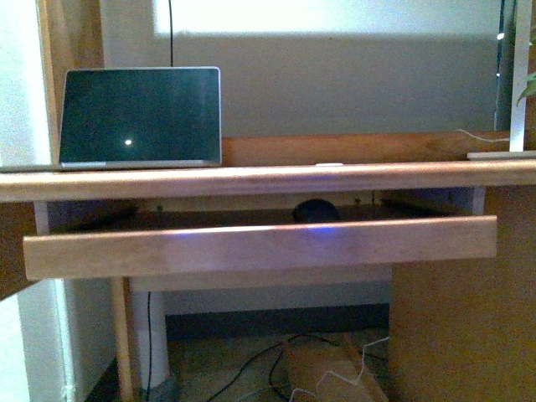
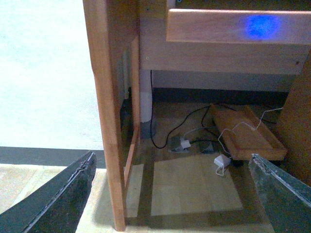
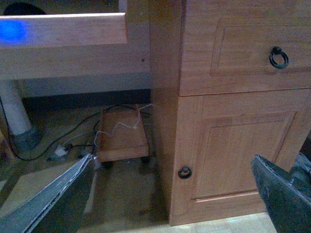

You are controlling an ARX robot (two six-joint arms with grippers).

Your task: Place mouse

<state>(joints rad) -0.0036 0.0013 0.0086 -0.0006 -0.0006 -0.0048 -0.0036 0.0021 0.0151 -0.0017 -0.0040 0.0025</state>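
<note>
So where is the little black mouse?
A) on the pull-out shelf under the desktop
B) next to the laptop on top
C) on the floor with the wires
A: the mouse sits on the pull-out shelf, below the desktop where the laptop stands.

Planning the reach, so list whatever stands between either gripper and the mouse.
The mouse lies on the pulled-out keyboard tray, behind its front rail and beneath the desktop edge. The left gripper and right gripper, both open, sit lower, so that rail blocks a straight path.
</note>
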